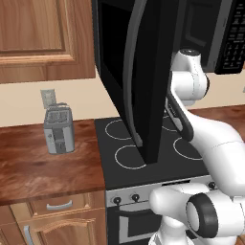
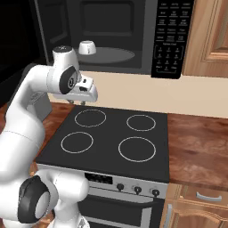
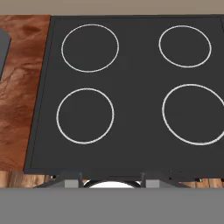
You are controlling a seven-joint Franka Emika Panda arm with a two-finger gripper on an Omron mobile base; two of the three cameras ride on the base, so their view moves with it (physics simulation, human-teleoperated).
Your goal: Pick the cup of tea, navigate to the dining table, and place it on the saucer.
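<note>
The cup of tea (image 2: 87, 47), small and white, stands on the round turntable inside the open microwave (image 2: 111, 26), towards its left side. My gripper (image 2: 76, 103) hangs below and in front of the microwave opening, pointing down over the middle of the black stove top (image 2: 111, 138), well apart from the cup. In the hand view my gripper (image 3: 111, 181) looks straight down on the four white burner rings, its fingertips (image 3: 72, 180) apart with nothing between them. The dining table and the saucer are out of view.
The microwave door (image 1: 139, 72) is swung wide open and juts out over the stove, left of the arm. A grey toaster (image 1: 58, 130) sits on the wooden counter (image 1: 43, 167) to the left. More counter (image 2: 200, 142) lies right of the stove.
</note>
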